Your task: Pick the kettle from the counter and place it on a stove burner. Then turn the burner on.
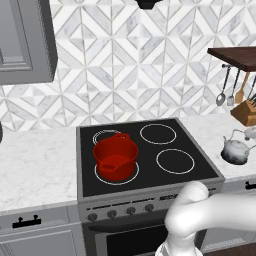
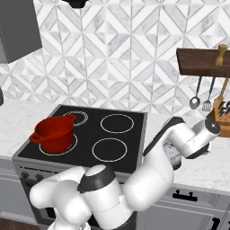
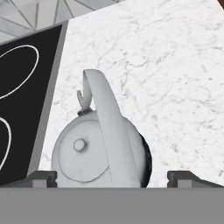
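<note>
The silver-grey kettle (image 1: 235, 151) stands on the white marble counter (image 1: 214, 131) just right of the black cooktop. In the hand view the kettle (image 3: 83, 155) sits close below the hand, its arched handle (image 3: 105, 118) rising toward the camera. My gripper (image 3: 112, 177) is open, one fingertip (image 3: 41, 177) left of the kettle and the other at the right, neither touching it. The arm's hand (image 2: 211, 129) reaches over the right counter and hides the kettle in the right base view. Two free stove burners (image 1: 175, 161) (image 1: 158, 133) lie on the cooktop's right half.
A red two-handled pot (image 1: 116, 156) occupies the front left burner. Knobs (image 1: 120, 212) line the stove front. A knife block (image 1: 245, 112) and hanging utensils (image 1: 227, 90) under a wooden shelf (image 2: 202, 60) stand behind the kettle. Bare counter (image 3: 175, 87) spreads right of it.
</note>
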Controlling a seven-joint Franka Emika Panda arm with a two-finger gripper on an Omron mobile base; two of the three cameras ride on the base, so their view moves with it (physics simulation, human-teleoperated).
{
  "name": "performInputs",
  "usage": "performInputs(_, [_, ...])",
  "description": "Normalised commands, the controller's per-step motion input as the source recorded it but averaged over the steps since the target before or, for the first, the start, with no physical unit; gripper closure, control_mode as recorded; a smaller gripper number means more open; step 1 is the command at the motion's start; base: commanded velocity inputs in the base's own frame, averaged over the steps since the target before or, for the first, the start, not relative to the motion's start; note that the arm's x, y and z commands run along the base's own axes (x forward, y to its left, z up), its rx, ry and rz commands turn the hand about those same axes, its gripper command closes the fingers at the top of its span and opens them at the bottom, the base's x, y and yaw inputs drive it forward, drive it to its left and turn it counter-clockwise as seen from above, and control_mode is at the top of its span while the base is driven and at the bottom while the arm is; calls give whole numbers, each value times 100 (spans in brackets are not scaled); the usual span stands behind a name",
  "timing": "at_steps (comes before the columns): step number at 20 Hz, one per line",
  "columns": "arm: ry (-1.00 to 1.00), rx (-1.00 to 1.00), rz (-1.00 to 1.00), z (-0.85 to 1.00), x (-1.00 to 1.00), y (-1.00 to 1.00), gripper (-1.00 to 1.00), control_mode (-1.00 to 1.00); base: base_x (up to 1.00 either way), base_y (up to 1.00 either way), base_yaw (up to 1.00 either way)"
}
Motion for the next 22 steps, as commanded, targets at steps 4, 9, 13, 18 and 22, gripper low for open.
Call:
performInputs(4, [2,0,2,-11,10,-9,-100,-100,0,0,0])
performInputs(9, [2,2,2,-6,13,-16,-100,-100,0,0,0])
performInputs(13, [2,2,2,-3,13,-14,-100,-100,0,0,0])
performInputs(18, [1,0,1,-1,3,0,-100,-100,0,0,0])
performInputs(22, [2,0,1,-6,0,0,-100,-100,0,0,0])
